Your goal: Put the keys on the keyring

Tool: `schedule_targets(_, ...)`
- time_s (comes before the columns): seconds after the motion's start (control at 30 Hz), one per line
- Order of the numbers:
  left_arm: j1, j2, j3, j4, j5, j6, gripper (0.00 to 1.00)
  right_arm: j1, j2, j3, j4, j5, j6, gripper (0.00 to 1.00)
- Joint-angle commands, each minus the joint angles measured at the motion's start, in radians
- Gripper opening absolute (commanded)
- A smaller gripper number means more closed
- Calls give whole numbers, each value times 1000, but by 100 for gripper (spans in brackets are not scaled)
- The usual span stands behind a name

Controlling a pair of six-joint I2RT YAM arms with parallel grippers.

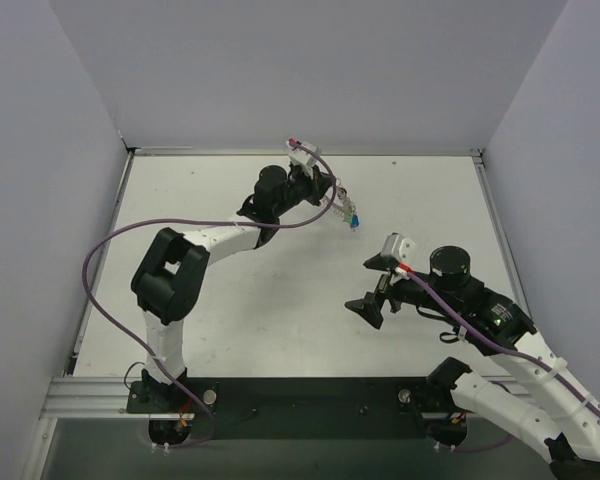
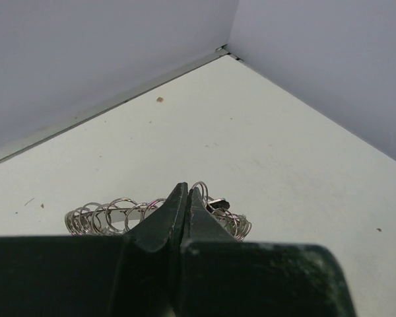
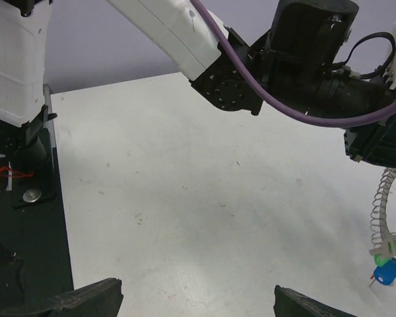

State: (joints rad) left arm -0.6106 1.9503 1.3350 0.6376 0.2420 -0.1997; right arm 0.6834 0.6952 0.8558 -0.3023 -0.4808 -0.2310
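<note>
My left gripper (image 1: 337,203) hovers over the far middle of the table, shut on the keyring (image 1: 346,209). In the left wrist view its jaws (image 2: 187,193) are pressed together on the wavy silvery keyring (image 2: 105,214), and a dark-headed key (image 2: 219,203) sits on the coil beside them. The right wrist view shows the keyring (image 3: 383,211) hanging from that gripper, with a blue key (image 3: 387,272) and a green key (image 3: 383,257) at its lower end. My right gripper (image 1: 366,285) stands wide open and empty to the lower right of the ring, its fingertips (image 3: 92,300) far apart above bare table.
Grey walls close off the table (image 1: 280,320) at the back and on both sides. A purple cable (image 1: 110,250) loops out from the left arm. The dark base rail (image 1: 300,395) runs along the near edge.
</note>
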Motion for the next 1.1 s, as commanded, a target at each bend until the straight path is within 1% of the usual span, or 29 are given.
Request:
schedule_targets(0.0, 18, 79, 81, 48, -26, -52, 0, -13, -10, -21, 26, 41, 65, 100)
schedule_targets(0.1, 17, 110, 73, 1, -15, -133, 0, -13, -11, -35, 25, 47, 99, 100)
schedule_targets(0.2, 3, 102, 8, -15, -9, -182, 0, -15, -22, -55, 28, 38, 122, 100)
schedule_targets(0.37, -54, 32, -169, 8, -78, -181, 0, -15, -39, -75, 26, 27, 151, 100)
schedule_targets(0.47, -92, -10, -235, -6, -105, -172, 0, -13, -52, -90, 34, 28, 173, 100)
schedule_targets(0.63, -158, -34, -295, -64, -158, -145, 1, -12, -68, -107, 37, 27, 191, 100)
schedule_targets(0.7, -199, -51, -325, -67, -196, -130, 18, -12, -75, -110, 37, 31, 196, 100)
schedule_targets(0.73, -212, -59, -336, -75, -211, -124, 23, -13, -77, -110, 38, 39, 199, 100)
schedule_targets(0.77, -234, -77, -345, -76, -234, -121, 34, -12, -79, -107, 38, 44, 203, 100)
schedule_targets(0.8, -244, -89, -370, -76, -268, -110, 64, -13, -80, -107, 38, 44, 203, 100)
schedule_targets(0.83, -251, -102, -382, -75, -286, -106, 71, -12, -79, -106, 38, 45, 203, 100)
schedule_targets(0.87, -259, -131, -393, -69, -300, -99, 87, -12, -80, -104, 40, 53, 208, 100)
schedule_targets(0.9, -265, -146, -408, -64, -320, -87, 89, -12, -80, -103, 43, 56, 211, 100)
schedule_targets(1.03, -268, -240, -453, -79, -343, -58, 89, -12, -80, -98, 48, 65, 219, 100)
schedule_targets(1.07, -268, -287, -461, -82, -354, -52, 89, -12, -83, -100, 49, 76, 222, 100)
